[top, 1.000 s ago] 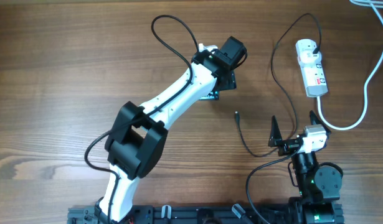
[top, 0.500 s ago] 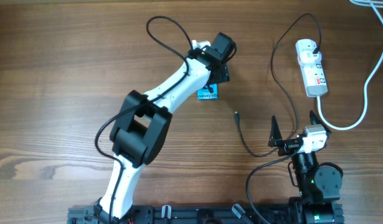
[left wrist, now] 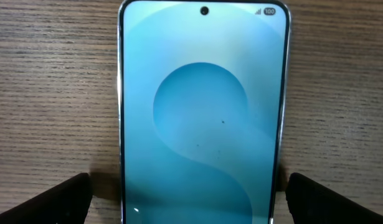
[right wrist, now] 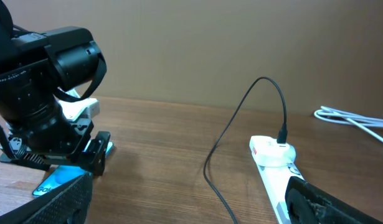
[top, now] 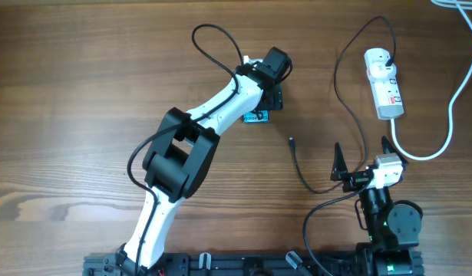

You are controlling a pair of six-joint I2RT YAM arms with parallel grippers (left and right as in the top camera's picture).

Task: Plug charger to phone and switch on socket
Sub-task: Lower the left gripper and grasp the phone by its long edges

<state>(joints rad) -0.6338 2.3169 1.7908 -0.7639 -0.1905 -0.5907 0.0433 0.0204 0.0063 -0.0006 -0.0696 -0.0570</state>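
Note:
The phone (left wrist: 203,112) lies flat on the wood with its teal screen up. In the overhead view only its lower edge (top: 256,117) shows from under my left wrist. My left gripper (left wrist: 197,205) is open and low over it, one finger on each side with a gap to each edge; it also shows in the overhead view (top: 271,93). The charger's black cable (top: 344,100) runs from the white adapter (top: 379,55) in the socket (top: 385,90) to its loose tip (top: 291,141) on the table. My right gripper (top: 363,159) is open and empty near the cable's lower loop.
The socket's thick white cord (top: 450,115) loops off to the right edge. In the right wrist view the left wrist (right wrist: 48,106) stands over the phone (right wrist: 60,178), with the socket (right wrist: 275,163) and cable (right wrist: 238,121) to the right. The left arm (top: 205,130) spans the table's middle.
The left wrist has shifted a little left and back over the phone, and the phone's teal lower edge now shows. The left elbow swung. The right arm, cable and socket have not moved.

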